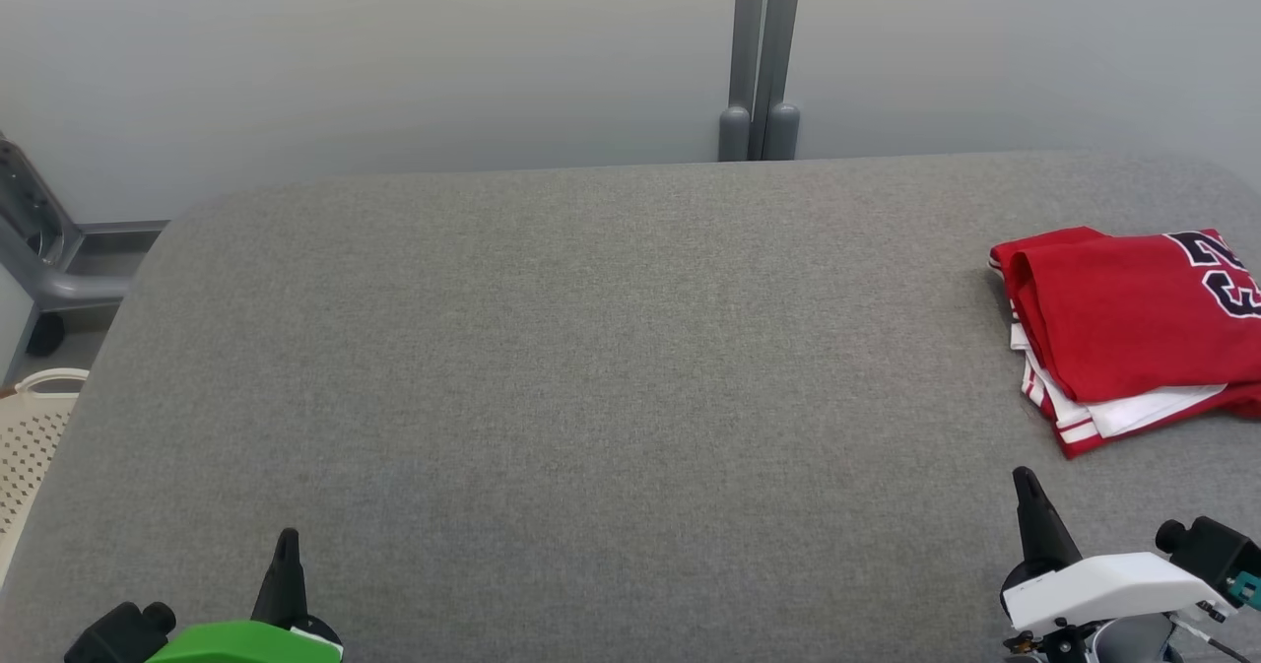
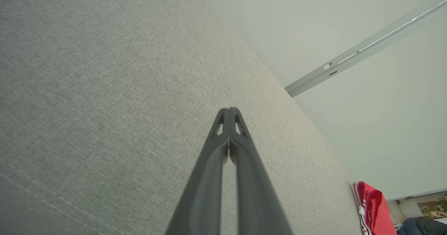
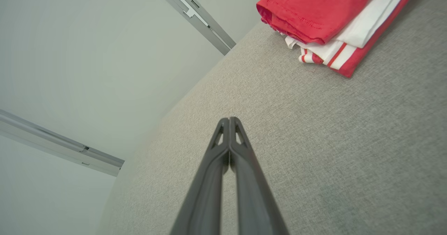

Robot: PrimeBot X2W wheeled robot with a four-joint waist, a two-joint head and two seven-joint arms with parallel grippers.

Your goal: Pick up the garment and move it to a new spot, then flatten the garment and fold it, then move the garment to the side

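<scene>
Garment [image 1: 1123,323], red with white trim and dark numerals, lies folded at the right edge of the table [image 1: 591,367], partly cut off by the head view's border. Right gripper [image 1: 1026,481] has its fingers pressed together on nothing, tips pointing up the table near the garment's striped near hem without touching it; in the right wrist view the folded stack sits ahead and to the upper right of the tips. Left gripper [image 1: 286,543], fingers likewise closed and empty, is at the table's near left, well apart from the garment.
</scene>
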